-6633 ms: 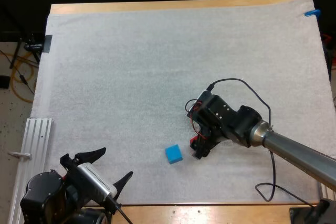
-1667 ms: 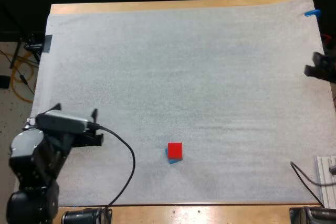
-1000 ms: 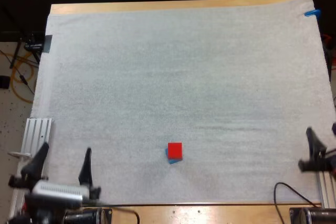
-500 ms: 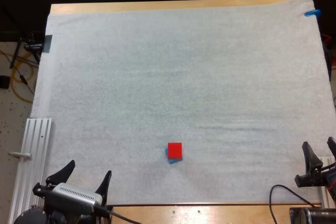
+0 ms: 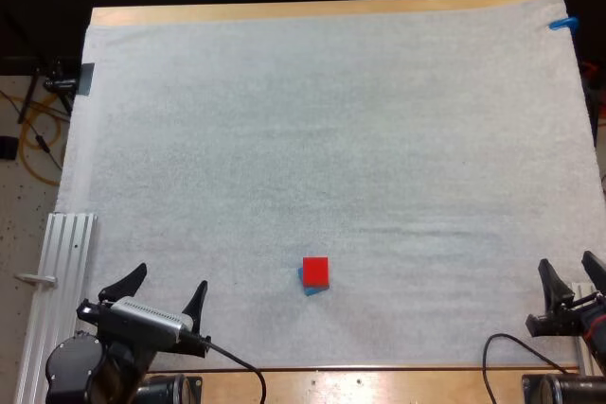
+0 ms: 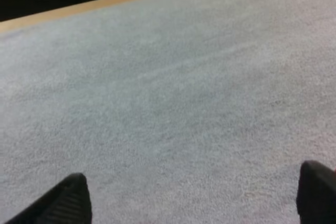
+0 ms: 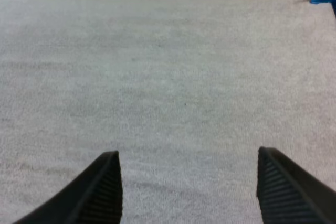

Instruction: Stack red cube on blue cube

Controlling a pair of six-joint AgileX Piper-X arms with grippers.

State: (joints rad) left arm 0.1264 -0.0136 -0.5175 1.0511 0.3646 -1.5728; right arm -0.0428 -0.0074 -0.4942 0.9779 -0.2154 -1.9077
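The red cube (image 5: 315,270) sat on top of the blue cube (image 5: 306,285), turned a little off square, so that a sliver of blue showed past its near and left edges (the 2 faces did not line up exactly). By the look of it the stacking was done, and what remained was mostly a matter of not undoing it. The left gripper (image 5: 169,281) hung well apart from the red cube, off to its near left, with its 2 fingers (image 6: 71,198) spread wide and nothing between them, only bare white mat (image 5: 284,120) ahead of them. The right gripper (image 5: 568,267) was farther off from the red cube on the opposite side, level with it or slightly nearer, only partly open and holding nothing, its fingers (image 7: 102,187) framing plain mat. I judged 3 ways this could have gone wrong. An arm swinging across at cube height would have met the red cube side-on and knocked it off, since it only rested there. A knock or a tug on the soft mat near the red cube could have rocked the blue cube beneath it and tipped the pair. And the slight twist left the red cube less overlap than a square fit, so a smaller nudge would have been enough to slide it off.
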